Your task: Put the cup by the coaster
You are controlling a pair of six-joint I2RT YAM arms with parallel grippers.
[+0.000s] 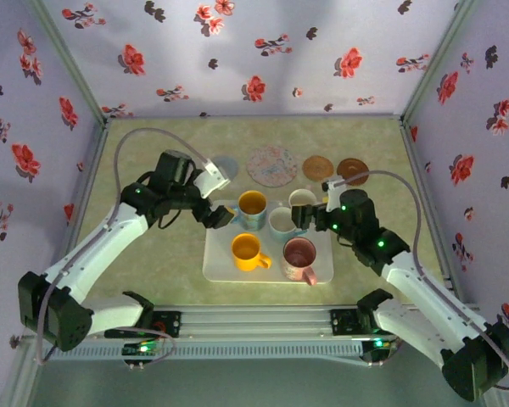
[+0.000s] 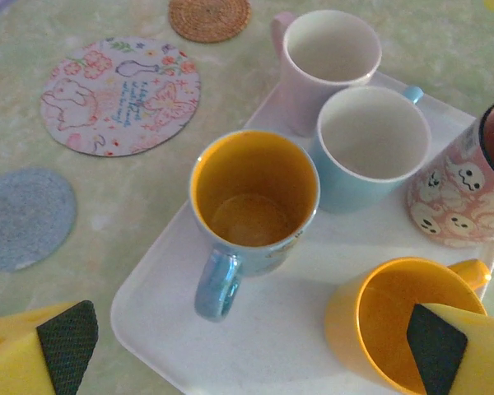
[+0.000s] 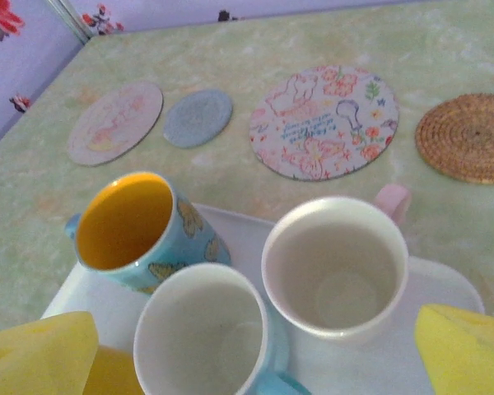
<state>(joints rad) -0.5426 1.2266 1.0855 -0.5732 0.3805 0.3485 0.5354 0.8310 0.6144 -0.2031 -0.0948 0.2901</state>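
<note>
Cup with blue handle and orange inside (image 2: 253, 197) stands upright on the crowded white tray (image 2: 173, 321), near the floral coaster (image 2: 121, 95), while I hold my left gripper (image 1: 222, 216) and right gripper (image 1: 299, 216) spread wide beside it, presumably ready to pick.

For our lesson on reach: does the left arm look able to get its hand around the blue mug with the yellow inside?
Probably yes. The open left hand sits just short of the blue mug, handle towards it, nothing between. The yellow cup and pale cup crowd one side.
</note>
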